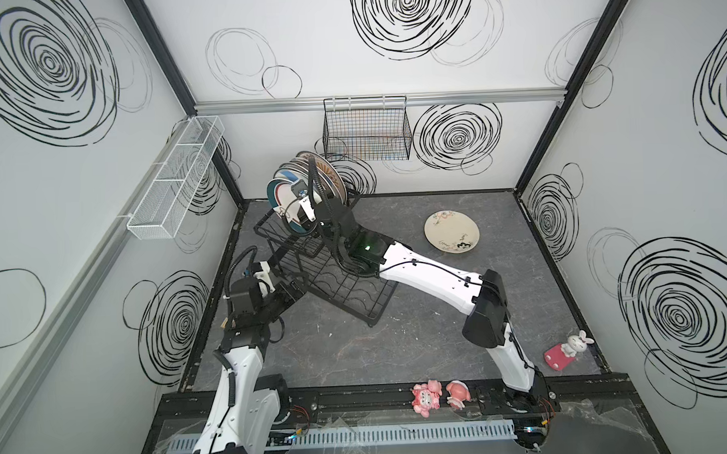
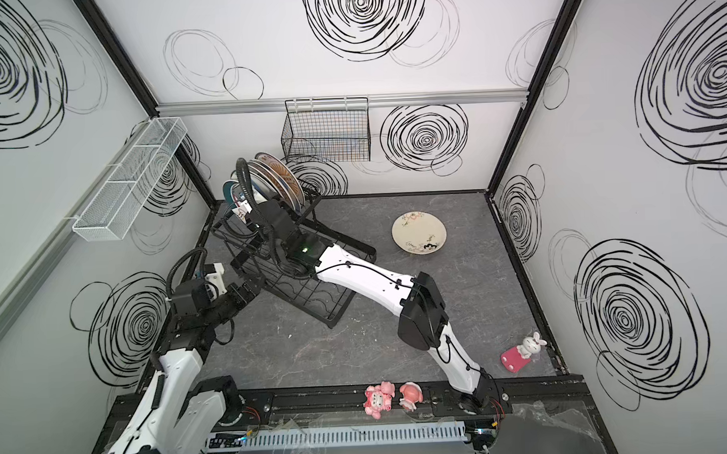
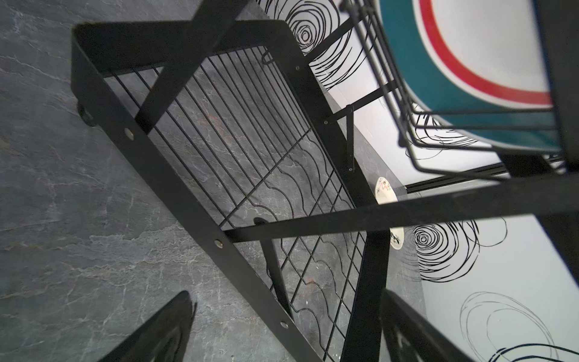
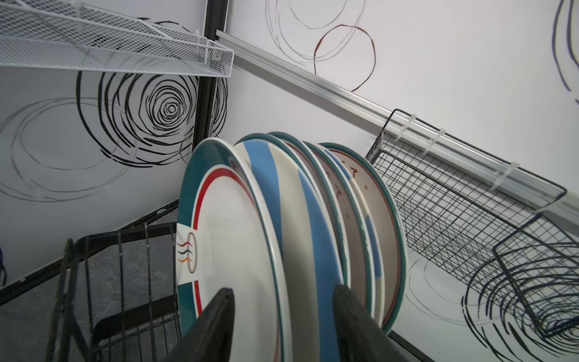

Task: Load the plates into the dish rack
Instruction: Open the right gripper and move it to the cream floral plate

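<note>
Right fingers (image 4: 216, 329) spread, straddling the edge of a round white plate with teal rim and red ring (image 4: 232, 250). It fronts a row of plates standing on edge in the upper basket of the black wire two-tier dish rack (image 1: 356, 292). They would best back straight off the rim, nudging neither neighbouring plate. Left fingers (image 3: 163, 329) spread at the rack's lower tray rail, gripping nothing. One round cream plate with small drawings (image 1: 452, 231) lies flat on the dark grey marbled table (image 1: 399, 351), well right of the rack. White walls with black scribbled swirls enclose the table.
</note>
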Available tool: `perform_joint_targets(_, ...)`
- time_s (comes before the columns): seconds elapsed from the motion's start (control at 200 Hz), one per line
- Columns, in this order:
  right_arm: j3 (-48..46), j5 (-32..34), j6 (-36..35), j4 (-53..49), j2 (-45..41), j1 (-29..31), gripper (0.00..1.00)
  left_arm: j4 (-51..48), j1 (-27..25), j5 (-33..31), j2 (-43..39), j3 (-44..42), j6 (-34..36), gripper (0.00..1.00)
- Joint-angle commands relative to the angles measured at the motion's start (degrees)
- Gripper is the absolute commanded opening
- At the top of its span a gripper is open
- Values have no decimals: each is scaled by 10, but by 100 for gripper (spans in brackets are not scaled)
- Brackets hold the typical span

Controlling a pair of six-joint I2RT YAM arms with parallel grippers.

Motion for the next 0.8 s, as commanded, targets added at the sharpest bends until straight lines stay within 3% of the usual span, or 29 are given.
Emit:
perform_joint_targets(0.0,-23,-33,37,-21,-85,2,70,14,-3,0,-17,-3,-5,96)
perform_joint_targets(0.17,-96,-74,76,-44,-171,2,73,-8,-11,-12,-47,2,-7,96)
perform_joint_targets(0.405,-314,-123,165,-50,-341,-29,76,-64,-52,-57,-99,13,-14,96)
perform_joint_targets(0.59,-549,-243,275,-51,-498,-159,76,-94,-156,-139,-136,22,-22,96)
perform_joint_targets(0.795,-675,-301,298,-86,-558,-316,77,-80,-299,-225,-124,31,-46,96)
